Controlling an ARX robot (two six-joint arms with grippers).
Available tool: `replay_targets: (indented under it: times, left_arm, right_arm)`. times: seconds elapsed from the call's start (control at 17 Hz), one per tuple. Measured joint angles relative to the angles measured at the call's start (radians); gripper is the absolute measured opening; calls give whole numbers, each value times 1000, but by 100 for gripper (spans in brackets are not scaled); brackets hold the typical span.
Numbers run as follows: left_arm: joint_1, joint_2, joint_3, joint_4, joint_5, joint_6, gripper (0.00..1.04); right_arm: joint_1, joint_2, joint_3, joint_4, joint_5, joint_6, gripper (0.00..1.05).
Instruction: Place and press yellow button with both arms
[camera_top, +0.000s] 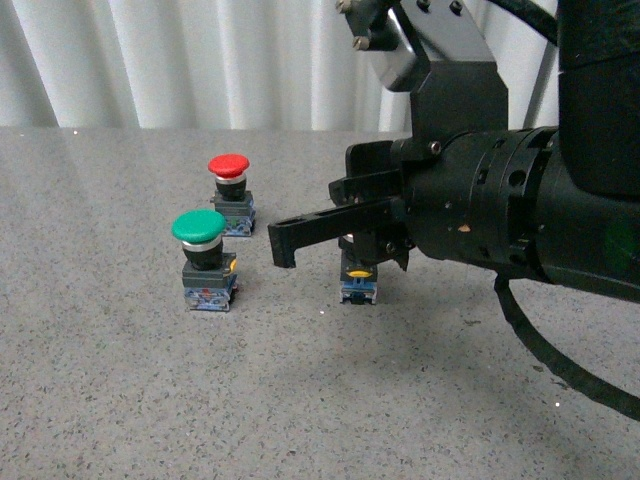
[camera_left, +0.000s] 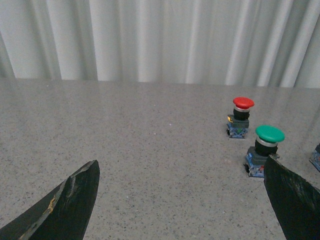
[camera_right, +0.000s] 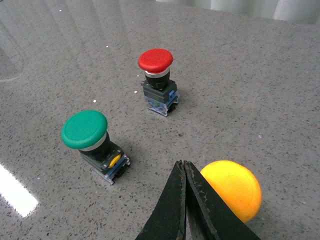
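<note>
- Right end effector (camera_right: 183, 166): fingers closed together, gripping nothing, right beside the yellow button (camera_right: 232, 187) cap; contact unconfirmed.
- Yellow button stands upright on worktop (camera_top: 120, 380).
- Left end effector (camera_left: 180, 165): spread wide, empty.

Right arm (camera_top: 500, 215): blk cylindrical housing w/ screws, grey top bracket (camera_top: 445, 35), blk cable (camera_top: 560, 365), blk pincer (camera_top: 285, 240).

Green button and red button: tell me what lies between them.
Nothing but bare grey tabletop lies between the green button and the red button. The right wrist view shows the gap plainly, and the left wrist view agrees.
</note>
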Motion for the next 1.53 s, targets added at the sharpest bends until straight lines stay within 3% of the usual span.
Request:
replay_targets:
  times: [0.47,1.53]
  left_arm:
    - [0,0,0,0,0,0,98]
    - [0,0,0,0,0,0,98]
  right_arm:
    - [-4,24,36,14,-2,0,2]
    - [-48,87,95,-159,2,-16,2]
